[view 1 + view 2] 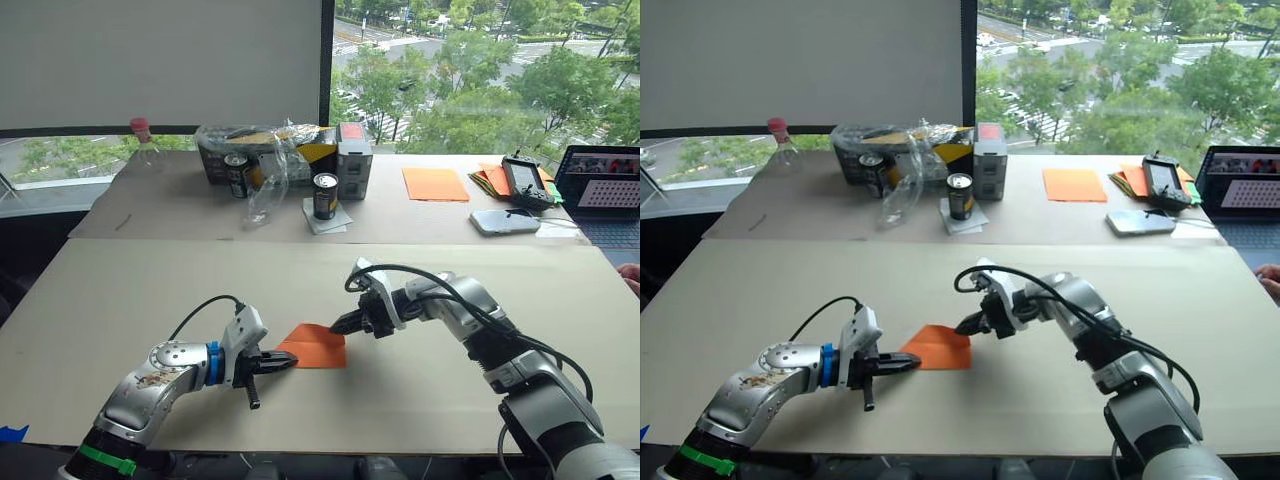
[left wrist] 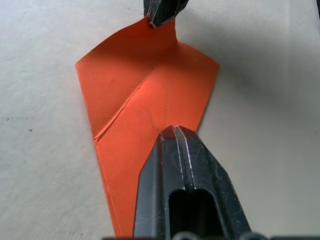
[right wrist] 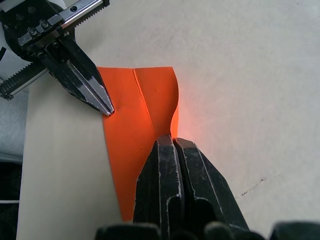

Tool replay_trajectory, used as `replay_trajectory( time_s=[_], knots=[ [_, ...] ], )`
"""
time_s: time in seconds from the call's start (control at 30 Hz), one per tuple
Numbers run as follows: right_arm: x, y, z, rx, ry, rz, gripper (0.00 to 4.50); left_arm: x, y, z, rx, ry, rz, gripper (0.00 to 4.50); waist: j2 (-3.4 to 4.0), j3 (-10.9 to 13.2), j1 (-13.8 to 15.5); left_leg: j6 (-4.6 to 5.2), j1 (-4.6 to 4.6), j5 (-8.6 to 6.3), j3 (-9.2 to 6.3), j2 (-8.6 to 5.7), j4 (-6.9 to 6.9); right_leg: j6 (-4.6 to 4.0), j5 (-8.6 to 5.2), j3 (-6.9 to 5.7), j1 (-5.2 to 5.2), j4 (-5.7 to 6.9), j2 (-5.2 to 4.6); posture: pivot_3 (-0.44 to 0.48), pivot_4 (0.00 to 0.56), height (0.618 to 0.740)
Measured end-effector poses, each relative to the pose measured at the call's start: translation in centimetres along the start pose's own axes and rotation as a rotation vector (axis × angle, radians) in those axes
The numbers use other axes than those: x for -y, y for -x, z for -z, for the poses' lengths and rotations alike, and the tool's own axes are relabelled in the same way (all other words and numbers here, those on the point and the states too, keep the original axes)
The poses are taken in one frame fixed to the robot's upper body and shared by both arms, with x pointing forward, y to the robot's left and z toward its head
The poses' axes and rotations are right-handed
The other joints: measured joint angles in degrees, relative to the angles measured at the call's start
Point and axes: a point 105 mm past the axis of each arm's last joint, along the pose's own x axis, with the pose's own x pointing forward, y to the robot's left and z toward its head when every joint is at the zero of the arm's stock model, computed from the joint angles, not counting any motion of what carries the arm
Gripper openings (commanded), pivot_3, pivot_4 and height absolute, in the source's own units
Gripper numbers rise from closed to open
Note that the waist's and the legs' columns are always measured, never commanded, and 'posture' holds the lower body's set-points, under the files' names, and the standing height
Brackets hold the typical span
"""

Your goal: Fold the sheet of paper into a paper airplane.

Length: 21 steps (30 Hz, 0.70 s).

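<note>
The sheet of paper (image 1: 315,347) is bright orange and folded into a tapering shape with a diagonal crease (image 2: 131,95). It lies on the beige table (image 1: 130,290) between my two arms. My left gripper (image 1: 290,360) is shut, and its tip rests on top of the sheet's left end (image 2: 175,131). My right gripper (image 1: 337,324) is shut on the sheet's far right edge. It pinches that edge so it curls up off the table (image 3: 172,107). The paper airplane is this sheet, still unfinished.
On the far table stand two cans (image 1: 325,195) (image 1: 237,175), a grey box (image 1: 353,147), a crumpled plastic bag (image 1: 270,170) and a bottle (image 1: 143,140). A paler orange sheet (image 1: 435,184), stacked papers (image 1: 490,178), a phone (image 1: 505,221) and a laptop (image 1: 610,185) lie far right. A person's hand (image 1: 631,274) shows at the right edge.
</note>
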Motion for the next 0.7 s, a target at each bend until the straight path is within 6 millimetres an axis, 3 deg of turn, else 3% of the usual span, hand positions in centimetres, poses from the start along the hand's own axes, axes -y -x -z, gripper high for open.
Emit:
replay_trajectory(
  time_s=[0.17, 0.43, 0.7],
  knots=[
    [0.0, 0.1, 0.1, -0.002, 0.096, 0.017, 0.06, 0.6, 0.0, 0.4, 0.001, 0.007, 0.011, 0.0, 0.01, 0.0, 0.03, 0.0, 0.04, 0.0, -0.02, 0.02, -0.02, 0.0, -0.01, -0.02, 0.0, 0.08, 0.02, 0.0, 0.15, 0.732],
    [-3.2, 1.2, -0.5, 0.028, 0.215, -0.049, 0.06, 0.5, -0.1, 0.4, -0.006, 0.001, 0.017, 0.0, 0.01, 0.0, 0.13, 0.0, 0.11, 0.0, -0.02, 0.01, 0.0, 0.0, -0.01, -0.02, 0.05, 0.12, 0.01, 0.0, 0.15, 0.732],
    [-4.5, 0.6, 0.4, 0.014, 0.339, 0.008, 0.06, 0.5, -0.3, 0.3, -0.008, -0.01, 0.02, 0.0, 0.01, 0.0, 0.21, 0.0, 0.09, 0.0, -0.01, 0.0, 0.02, 0.01, -0.01, -0.01, 0.05, 0.12, 0.01, 0.0, 0.15, 0.732]
  ],
)
